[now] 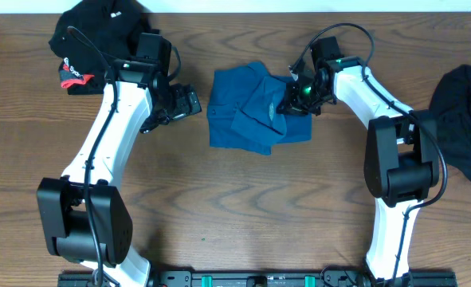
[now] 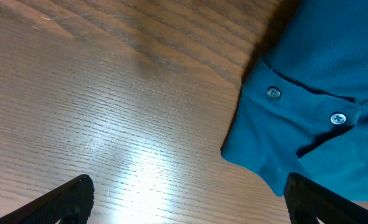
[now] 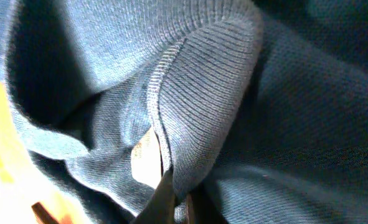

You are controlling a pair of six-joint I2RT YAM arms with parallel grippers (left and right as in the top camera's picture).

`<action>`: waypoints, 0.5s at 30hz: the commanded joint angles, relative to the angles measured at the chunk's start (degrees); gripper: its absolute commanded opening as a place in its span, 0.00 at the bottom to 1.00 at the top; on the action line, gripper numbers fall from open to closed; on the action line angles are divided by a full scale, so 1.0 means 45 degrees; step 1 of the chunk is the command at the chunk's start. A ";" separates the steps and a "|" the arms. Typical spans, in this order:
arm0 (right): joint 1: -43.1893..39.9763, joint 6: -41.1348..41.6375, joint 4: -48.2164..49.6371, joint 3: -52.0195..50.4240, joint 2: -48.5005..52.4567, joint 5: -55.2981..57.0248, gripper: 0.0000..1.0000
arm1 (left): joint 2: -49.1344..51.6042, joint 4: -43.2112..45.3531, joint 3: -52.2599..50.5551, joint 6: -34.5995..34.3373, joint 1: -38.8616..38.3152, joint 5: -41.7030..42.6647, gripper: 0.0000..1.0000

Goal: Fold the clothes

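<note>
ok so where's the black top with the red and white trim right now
In the overhead view the black top lies bunched at the table's far left corner, just beyond the left arm, well apart from the blue shirt in the middle.

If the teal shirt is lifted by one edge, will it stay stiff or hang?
Probably hangs limp: the teal shirt lies in rumpled folds. The ribbed edge pinched by the right gripper looks grippy, so slipping seems unlikely.

Robotics lab: wooden table, two mounted arms
</note>
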 commanded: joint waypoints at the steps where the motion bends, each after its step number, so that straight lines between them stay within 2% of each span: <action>1: 0.0029 0.0175 0.0049 -0.0058 0.0083 0.0461 0.01 | 0.0029 -0.0039 0.0044 0.0194 0.0044 -0.0151 0.98; 7: -0.0238 0.0165 -0.0680 0.0646 0.0039 0.1020 0.01 | 0.0029 -0.0034 0.0044 0.0282 0.0044 -0.0151 0.98; 15: -0.0267 -0.0175 -0.2652 0.2759 -0.0345 0.1928 0.01 | 0.0034 0.0024 0.0044 0.0282 0.0044 -0.0155 0.98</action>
